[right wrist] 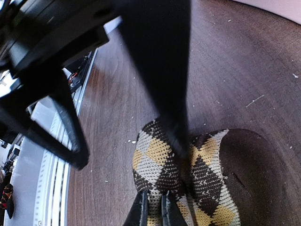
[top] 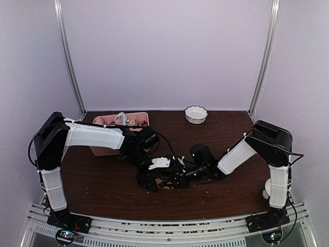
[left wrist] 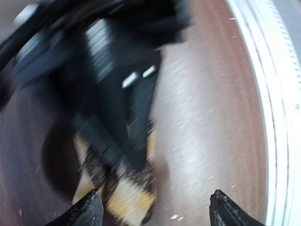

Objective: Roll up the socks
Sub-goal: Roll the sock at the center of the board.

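The dark brown argyle sock (right wrist: 162,162) lies partly bunched on the brown table; in the blurred left wrist view it shows low down (left wrist: 127,195), and in the top view only a scrap shows (top: 171,185) under the two grippers. My right gripper (right wrist: 154,209) is shut, pinching a fold of this sock; from above it sits mid-table (top: 177,176). My left gripper (left wrist: 157,214) is open; from above it sits just left of the right one (top: 148,180). One of its fingers (right wrist: 160,70) comes down on the sock, the other stands over bare table. The plain tan sock is hidden.
A pink divided tray (top: 141,116) with small rolled bundles stands at the back left, partly under my left arm. A white bowl (top: 196,114) stands at the back centre. The table's metal front rail (left wrist: 277,117) runs close to the grippers.
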